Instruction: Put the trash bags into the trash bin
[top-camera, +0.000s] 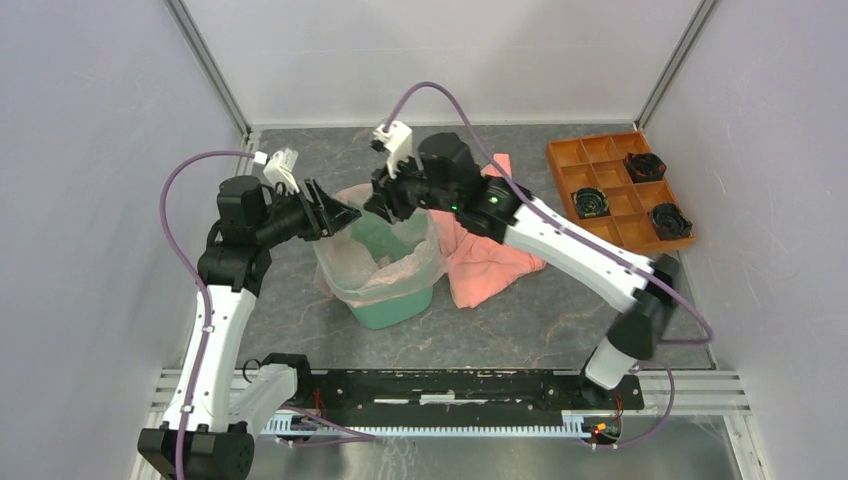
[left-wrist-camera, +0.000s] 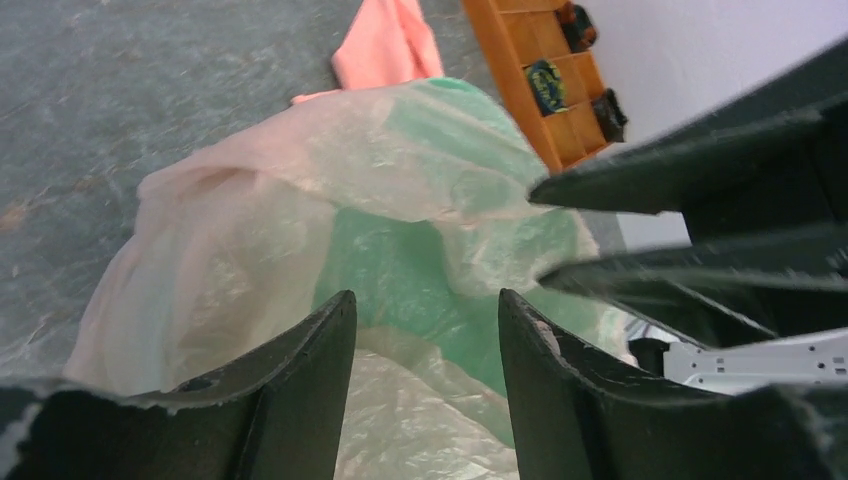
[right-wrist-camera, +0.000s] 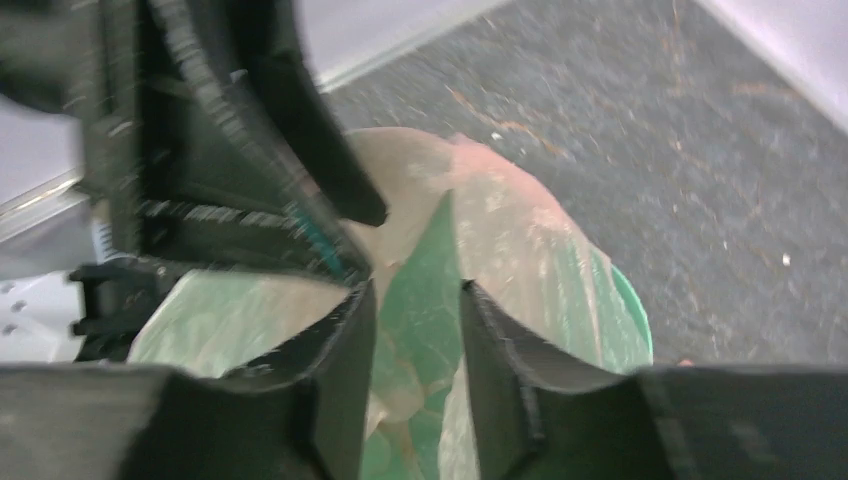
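The mint-green trash bin (top-camera: 392, 305) stands mid-table. The translucent pale pink trash bag (top-camera: 405, 268) lines it, with its edges draped over the rim. Both grippers hover over the bin's mouth at its far side, tips close together. My left gripper (top-camera: 347, 213) is open and empty. In the left wrist view it (left-wrist-camera: 425, 305) looks down at the bag (left-wrist-camera: 240, 230) and the green bin inside (left-wrist-camera: 400, 270). My right gripper (top-camera: 378, 205) is open. In the right wrist view it (right-wrist-camera: 415, 298) is above the bag (right-wrist-camera: 520, 240) and bin rim (right-wrist-camera: 635, 310), holding nothing.
A salmon-orange cloth (top-camera: 490, 262) lies against the bin's right side. An orange compartment tray (top-camera: 605, 160) with three dark round parts sits at the back right. Grey walls enclose the table on the left, right and back.
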